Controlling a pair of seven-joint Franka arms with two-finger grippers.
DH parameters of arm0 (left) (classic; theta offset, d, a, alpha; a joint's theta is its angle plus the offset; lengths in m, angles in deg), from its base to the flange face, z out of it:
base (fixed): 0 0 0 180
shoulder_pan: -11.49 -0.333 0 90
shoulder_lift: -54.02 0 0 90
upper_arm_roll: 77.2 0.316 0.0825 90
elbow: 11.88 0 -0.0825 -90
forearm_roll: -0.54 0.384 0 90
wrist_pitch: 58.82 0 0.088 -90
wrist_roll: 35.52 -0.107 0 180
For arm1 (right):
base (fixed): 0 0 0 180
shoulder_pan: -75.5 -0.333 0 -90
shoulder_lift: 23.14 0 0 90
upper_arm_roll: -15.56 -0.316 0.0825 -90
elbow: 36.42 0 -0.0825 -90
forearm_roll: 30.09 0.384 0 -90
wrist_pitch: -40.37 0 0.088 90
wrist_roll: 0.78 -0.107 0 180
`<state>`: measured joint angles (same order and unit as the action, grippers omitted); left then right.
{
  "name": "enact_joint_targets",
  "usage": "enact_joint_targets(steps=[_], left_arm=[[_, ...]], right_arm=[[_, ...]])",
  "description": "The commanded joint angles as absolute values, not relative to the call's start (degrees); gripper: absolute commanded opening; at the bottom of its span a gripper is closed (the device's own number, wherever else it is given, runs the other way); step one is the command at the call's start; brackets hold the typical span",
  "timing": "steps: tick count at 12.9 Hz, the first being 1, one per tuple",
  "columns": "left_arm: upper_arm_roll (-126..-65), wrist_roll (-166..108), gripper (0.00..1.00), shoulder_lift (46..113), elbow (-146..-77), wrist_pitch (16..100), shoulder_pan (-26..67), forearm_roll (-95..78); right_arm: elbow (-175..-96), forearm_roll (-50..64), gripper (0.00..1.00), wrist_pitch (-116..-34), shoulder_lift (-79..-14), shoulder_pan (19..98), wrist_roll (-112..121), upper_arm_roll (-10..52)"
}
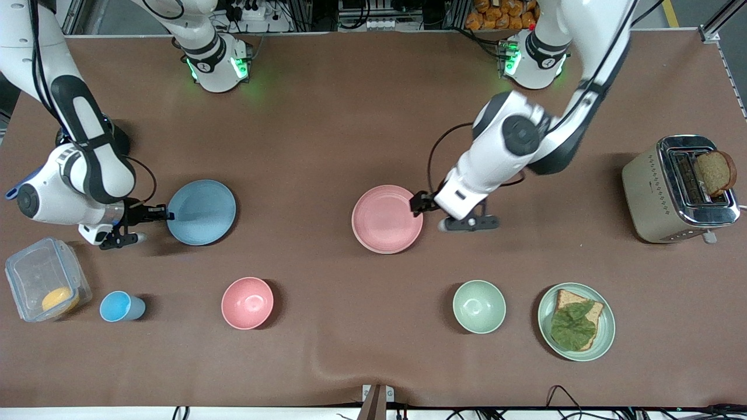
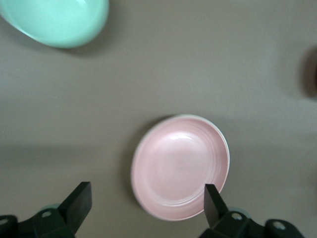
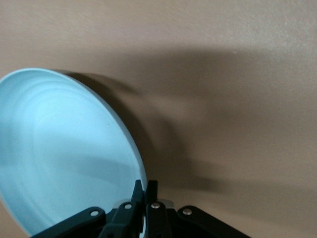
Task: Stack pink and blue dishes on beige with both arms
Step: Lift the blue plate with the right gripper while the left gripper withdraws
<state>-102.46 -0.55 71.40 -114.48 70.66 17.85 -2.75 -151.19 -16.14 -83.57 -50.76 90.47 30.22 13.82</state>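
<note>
The pale pink plate (image 1: 387, 219) (image 2: 181, 166) lies mid-table. A thin cream edge under its rim (image 1: 380, 251) looks like the beige plate, which is otherwise hidden. My left gripper (image 1: 418, 203) (image 2: 147, 206) hangs open over the pink plate's edge at the left arm's end, with its fingers (image 2: 79, 198) wide apart and holding nothing. The light blue plate (image 1: 201, 212) (image 3: 64, 153) is toward the right arm's end. It is tilted and casts a shadow on the table. My right gripper (image 1: 165, 214) (image 3: 147, 191) is shut on its rim.
Along the edge nearest the front camera stand a clear container (image 1: 45, 286), a small blue cup (image 1: 119, 307), a pink bowl (image 1: 247, 303), a green bowl (image 1: 479, 306) (image 2: 57, 20) and a green plate with a sandwich (image 1: 576, 321). A toaster (image 1: 680, 188) stands at the left arm's end.
</note>
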Motion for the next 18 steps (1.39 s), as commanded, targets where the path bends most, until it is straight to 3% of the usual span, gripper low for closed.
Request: enact_joint_targets(steps=[1,7,10,14,18], left_arm=[[-102.0,-0.1,1.00,65.4,-110.3,59.4,13.7,3.8],[-101.6,-8.6,1.00,64.0,-97.7,43.0,7.0,6.5],[-101.6,-13.5,1.00,61.9,-97.1,40.0,3.6,6.6],[-101.8,-15.5,1.00,59.9,-95.8,36.2,1.1,6.6],[-101.8,-15.7,1.00,57.9,-94.7,32.8,0.9,6.5]], right_arm=[[-145.5,-14.8,0.00,-76.0,-51.2,89.0,26.2,14.0],[-138.2,-14.7,0.00,-66.8,-50.7,79.9,10.0,13.9],[-135.0,-14.4,0.00,-64.7,-50.8,71.8,-0.8,13.8],[-133.0,-3.7,0.00,-65.4,-52.5,63.0,-7.0,14.1],[-125.4,2.1,0.00,-67.2,-59.2,54.0,-17.0,14.1]])
